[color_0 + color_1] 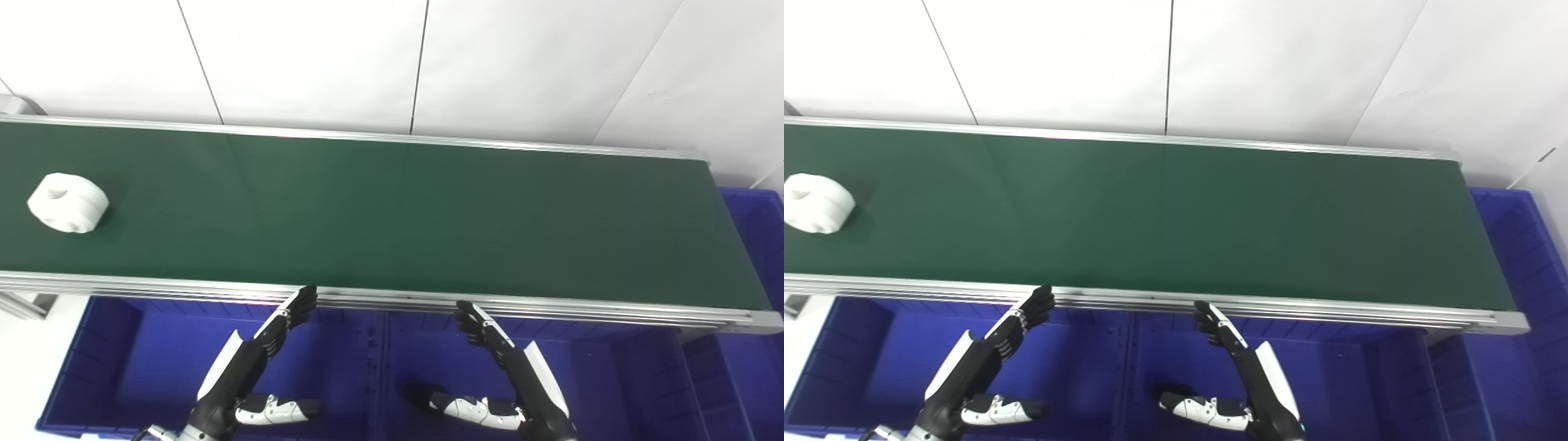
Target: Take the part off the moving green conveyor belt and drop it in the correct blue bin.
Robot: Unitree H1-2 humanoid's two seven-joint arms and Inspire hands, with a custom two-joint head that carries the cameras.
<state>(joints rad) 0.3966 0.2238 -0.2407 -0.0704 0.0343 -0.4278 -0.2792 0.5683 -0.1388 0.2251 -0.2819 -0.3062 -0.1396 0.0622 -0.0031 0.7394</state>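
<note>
Far left on the belt [392, 214] sits the part [67, 202]; your left hand [269, 343] and right hand [496, 343] hover spread, empty, so wait, then grab.

White panelled wall [306, 55] behind, split by thin dark seams [419, 61] running upward; plain, evenly and brightly lit, faint smudges toward the right. Patch of pale floor [30, 361] at lower left. Grey metal bracket [24, 304] at the left edge
</note>
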